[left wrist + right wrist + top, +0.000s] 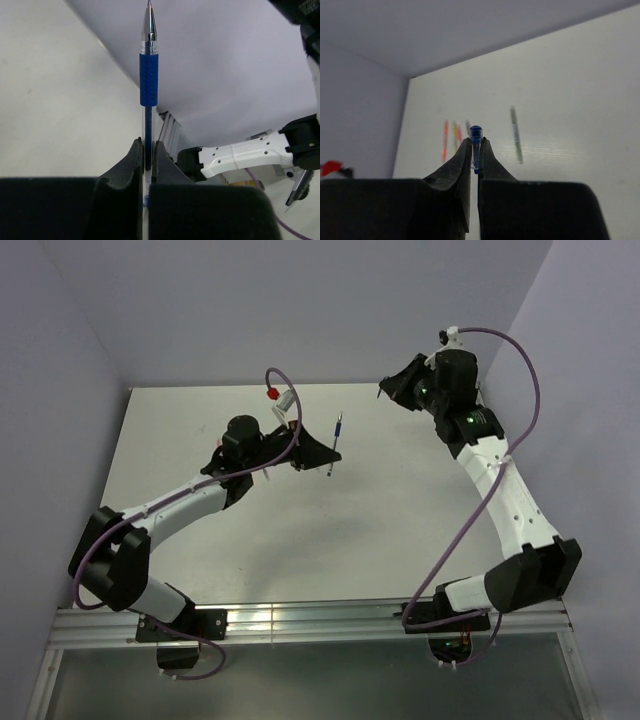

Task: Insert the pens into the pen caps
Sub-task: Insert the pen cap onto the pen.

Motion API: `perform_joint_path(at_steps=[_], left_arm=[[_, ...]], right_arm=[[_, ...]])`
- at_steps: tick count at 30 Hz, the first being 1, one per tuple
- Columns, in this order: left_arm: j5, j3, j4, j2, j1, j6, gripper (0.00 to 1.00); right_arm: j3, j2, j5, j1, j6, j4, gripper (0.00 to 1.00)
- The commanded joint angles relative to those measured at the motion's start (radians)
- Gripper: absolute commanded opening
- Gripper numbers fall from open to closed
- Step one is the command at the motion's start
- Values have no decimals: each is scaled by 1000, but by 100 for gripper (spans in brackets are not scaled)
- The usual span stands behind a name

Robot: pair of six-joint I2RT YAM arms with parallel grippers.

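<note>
Above the middle of the tabletop [390,530], my left claw [147,145] pinches the blue pen [148,85] low on its clear barrel, metal tip pointing away. I judge it light, stiff and slick; a hold nearer the ribbed sleeve would steady it. Over the far right corner, my right claw [475,142] pinches the tiny blue cap [476,133], which could easily squirt out.
</note>
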Motion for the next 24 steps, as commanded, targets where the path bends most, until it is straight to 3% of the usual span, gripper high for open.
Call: perform_joint_path(at_steps=[1,6,8,24], left_arm=[[7,41,245,73,-43,-123,0],[27,15,353,101,-74,-177,0],[21,29,307,97,-83,-146,0],[18,12,287,66,-89,-119,0]], right_arm=[[-80,-62,-163,-8,53,118,0],[-134,-99,-249,1,84,208,0],[-135,-101,-271,9,98,217,0],[-127,-110,-194,112,64,178,0]])
